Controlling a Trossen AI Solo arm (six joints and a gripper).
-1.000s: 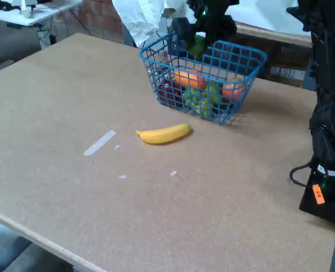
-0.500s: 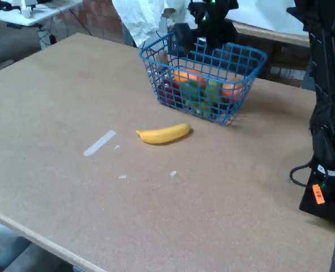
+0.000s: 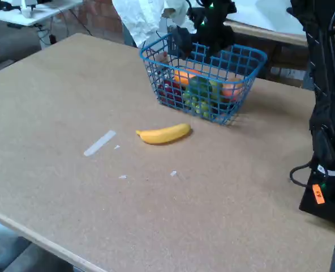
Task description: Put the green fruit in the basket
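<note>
1. The brown, cork-like flat bench [image 3: 71, 113] fills the fixed view; near its front lie a few small pale scraps and a short strip of clear tape [image 3: 99, 142]
2. Past the tape, a yellow curved banana [image 3: 164, 134] lies on its side on the bench, just in front of the basket and apart from it
3. At the right edge stands the black arm base [image 3: 326, 113] with cables and an orange tag
4. Farther back sits the blue wire-mesh rectangular basket [image 3: 235, 105] with its flared rim; through the mesh show an orange fruit, a reddish one, a pale green grape bunch [image 3: 197, 104] and a peach-coloured fruit
5. The small dark green glossy fruit [image 3: 200, 86] lies inside the basket, among the other fruit, above the grapes
6. The black gripper [image 3: 204, 31] hangs over the basket's far rim; its jaws are dark against a dark background and they are released
</note>
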